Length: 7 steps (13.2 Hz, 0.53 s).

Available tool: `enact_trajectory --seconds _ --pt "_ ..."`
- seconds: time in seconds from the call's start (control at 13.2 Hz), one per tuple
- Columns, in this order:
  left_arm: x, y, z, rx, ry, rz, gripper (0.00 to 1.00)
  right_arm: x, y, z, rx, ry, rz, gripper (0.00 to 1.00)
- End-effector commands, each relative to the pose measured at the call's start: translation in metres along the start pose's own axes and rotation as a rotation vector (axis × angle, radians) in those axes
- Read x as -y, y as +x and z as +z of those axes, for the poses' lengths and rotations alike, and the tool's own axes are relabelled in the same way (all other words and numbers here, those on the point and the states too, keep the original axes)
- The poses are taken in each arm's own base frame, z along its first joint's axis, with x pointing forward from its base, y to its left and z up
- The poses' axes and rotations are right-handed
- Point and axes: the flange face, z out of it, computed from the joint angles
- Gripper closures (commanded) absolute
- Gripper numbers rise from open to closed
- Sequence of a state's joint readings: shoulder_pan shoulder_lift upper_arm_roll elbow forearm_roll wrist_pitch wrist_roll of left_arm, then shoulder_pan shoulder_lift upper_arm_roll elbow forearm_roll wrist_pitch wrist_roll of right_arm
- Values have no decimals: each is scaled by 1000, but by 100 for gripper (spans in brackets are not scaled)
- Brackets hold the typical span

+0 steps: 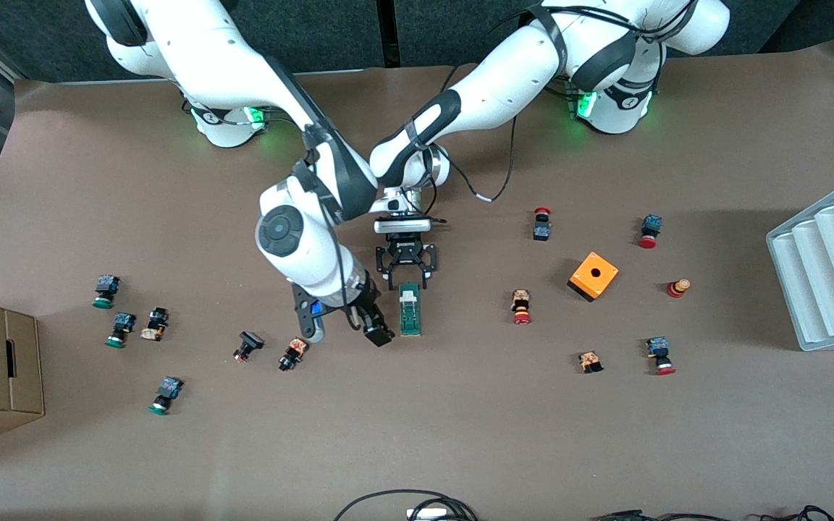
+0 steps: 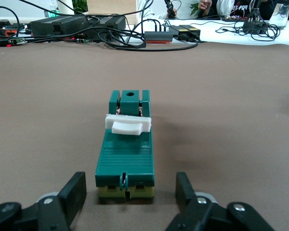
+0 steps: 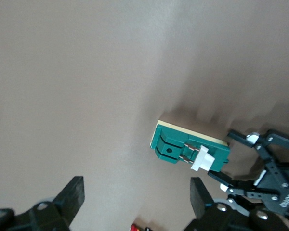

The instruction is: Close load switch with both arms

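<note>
Load switch: the dark-green load switch [image 1: 410, 310] is laid flat on the brown table [image 1: 460, 434] near its middle, with the white lever tab [image 2: 128, 125] seen raised on its upper face in the left wrist view; a pale yellow base is visible along its underside.

Left gripper: the left gripper [image 1: 406, 269] is positioned low at the end of the switch farther from the front camera; its fingers [image 2: 72, 195] are spread apart on either side of that end, and contact cannot be judged.

Right gripper: the right gripper [image 1: 370, 322] is held just beside the switch, toward the right arm's end of the table; its fingers [image 3: 72, 195] are seen wide apart and nothing is gripped.

Orange box: an orange cube box [image 1: 594, 276] with a hole is set well apart from the switch, toward the left arm's end.

Push buttons: red-capped push buttons [image 1: 522, 307] are scattered around the box; green-capped buttons [image 1: 106, 291] are grouped toward the right arm's end.

Tray: a white ridged tray [image 1: 833, 260] is placed at the table edge on the left arm's end.
</note>
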<state>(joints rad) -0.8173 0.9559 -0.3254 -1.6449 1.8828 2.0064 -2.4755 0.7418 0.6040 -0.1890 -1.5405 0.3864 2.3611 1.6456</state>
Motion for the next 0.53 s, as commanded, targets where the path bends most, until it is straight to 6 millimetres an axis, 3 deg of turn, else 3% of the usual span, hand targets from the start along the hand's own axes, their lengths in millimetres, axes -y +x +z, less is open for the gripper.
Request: enact_trajectory --seconds 0.0,0.23,0.45 --pt "3 -8 3 -13 -3 -13 23 0 -13 20 27 19 65 5" --pt "4 -8 3 -14 -1 -14 23 -13 -14 37 42 -16 102 14" --pt "4 -8 3 -14 -2 -13 23 -35 -13 58 23 -59 100 16"
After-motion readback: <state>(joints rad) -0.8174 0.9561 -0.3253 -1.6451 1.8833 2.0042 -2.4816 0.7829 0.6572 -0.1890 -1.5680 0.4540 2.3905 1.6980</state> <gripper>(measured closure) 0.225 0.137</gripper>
